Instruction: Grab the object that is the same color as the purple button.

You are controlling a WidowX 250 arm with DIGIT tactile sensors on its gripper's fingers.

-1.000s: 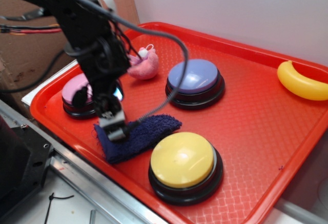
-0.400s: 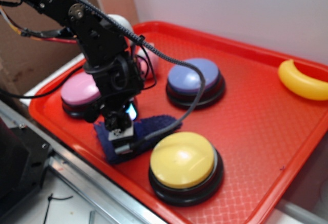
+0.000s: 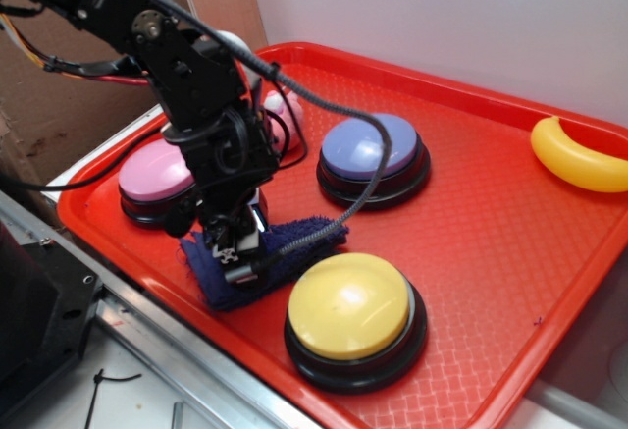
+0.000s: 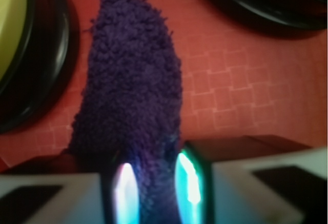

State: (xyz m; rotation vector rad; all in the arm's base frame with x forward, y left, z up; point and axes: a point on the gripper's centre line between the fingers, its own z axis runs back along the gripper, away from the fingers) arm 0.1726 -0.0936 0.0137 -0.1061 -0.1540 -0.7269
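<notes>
The object, a rumpled dark navy-purple terry cloth (image 3: 285,247) (image 4: 133,90), lies on the red tray (image 3: 491,233) between the pink-domed and yellow-domed buttons. My gripper (image 3: 237,250) (image 4: 156,190) presses down on its left half. In the wrist view both glowing pads are closing on a fold of the cloth between them. The purple button (image 3: 373,154), a periwinkle dome on a black base, stands behind the cloth towards the tray's middle; only its dark rim (image 4: 266,3) and a sliver of its dome show in the wrist view.
A yellow-domed button (image 3: 353,316) sits right of the cloth, close to the gripper. A pink-domed button (image 3: 152,179) is to the left, a pink plush toy (image 3: 283,120) behind the arm, a yellow banana (image 3: 579,159) at the far right. The tray's front rim (image 3: 137,262) is near.
The gripper moved right along the cloth, from its left end to its left half, dropped onto it, and its jaws are closing on a fold of it.
</notes>
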